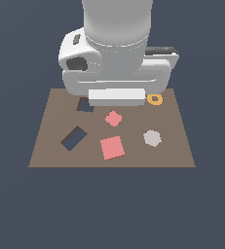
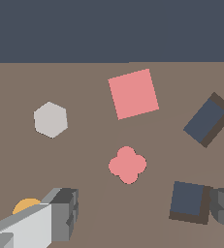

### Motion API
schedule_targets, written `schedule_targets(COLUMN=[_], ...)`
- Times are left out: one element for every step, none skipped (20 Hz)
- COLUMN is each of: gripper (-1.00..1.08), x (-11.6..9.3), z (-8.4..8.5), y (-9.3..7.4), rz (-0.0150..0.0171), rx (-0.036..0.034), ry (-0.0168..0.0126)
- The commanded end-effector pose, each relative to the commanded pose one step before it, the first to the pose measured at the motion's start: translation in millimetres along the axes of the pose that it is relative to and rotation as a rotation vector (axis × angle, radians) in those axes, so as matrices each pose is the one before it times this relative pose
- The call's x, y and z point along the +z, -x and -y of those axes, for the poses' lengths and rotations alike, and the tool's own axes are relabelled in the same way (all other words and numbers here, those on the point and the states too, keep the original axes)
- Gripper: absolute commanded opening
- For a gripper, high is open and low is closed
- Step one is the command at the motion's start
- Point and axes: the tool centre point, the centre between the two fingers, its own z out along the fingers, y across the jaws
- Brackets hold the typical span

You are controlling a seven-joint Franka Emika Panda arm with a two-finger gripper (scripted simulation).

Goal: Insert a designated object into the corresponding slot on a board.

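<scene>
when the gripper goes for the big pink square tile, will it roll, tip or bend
Probably none of these. The pink square tile lies flat on the board, so it looks unlikely to roll or tip. Its straight edges and crisp corners suggest a stiff piece. It sits low, so the open gripper may find little edge to pinch, and it might slide instead.

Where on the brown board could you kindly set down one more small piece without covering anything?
The board is bare along its near edge, below the pink square tile and the grey hexagon, and at the near corner below the tilted long cutout. The far side is crowded: square slot, notched pink piece, orange ring, with the arm overhead.
</scene>
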Motion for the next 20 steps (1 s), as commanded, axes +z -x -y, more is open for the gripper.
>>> schedule_targets(gripper=[1.0,1.0,1.0,1.0,1.0,1.0,1.0,1.0,1.0,1.0,1.0,1.0,1.0,1.0,1.0,1.0,1.0,1.0,1.0,1.0], x=[0.0,0.19,0.54,0.92,1.28,1.64,2.0,2.36,2.71,3.06,3.41,3.74,4.04,4.32,4.58,4.82,5.02,5.2,5.36,5.37], z=[-0.01,-0.33,0.17,-0.2,-0.3,-0.37,-0.45,-0.54,-0.61,-0.69,-0.77,-0.84,-0.88,-0.97,-1.0,-1.06,-1.1,-1.14,-1.15,-1.16], y=[0.0,-0.15,-0.43,-0.73,-1.03,-1.32,-1.61,-1.9,-2.19,-2.48,-2.76,-3.04,-3.3,-3.54,-3.77,-3.98,-4.18,-4.37,-4.54,-4.59], rz=[0.0,0.0,-0.00004,-0.00004,-0.00006,-0.00008,-0.0001,-0.00012,-0.00013,-0.00015,-0.00017,-0.00019,-0.00021,-0.00022,-0.00024,-0.00025,-0.00027,-0.00028,-0.00029,-0.00029], rx=[0.0,0.0,-0.00182,-0.00228,-0.00316,-0.00407,-0.00497,-0.00584,-0.00675,-0.00761,-0.00846,-0.00929,-0.0101,-0.01078,-0.01148,-0.01208,-0.01264,-0.01313,-0.01359,-0.01368], ry=[0.0,0.0,0.00014,0.00016,0.00022,0.00028,0.00034,0.00041,0.00047,0.00053,0.0006,0.00066,0.00072,0.00077,0.00083,0.00088,0.00094,0.00099,0.00104,0.00106])
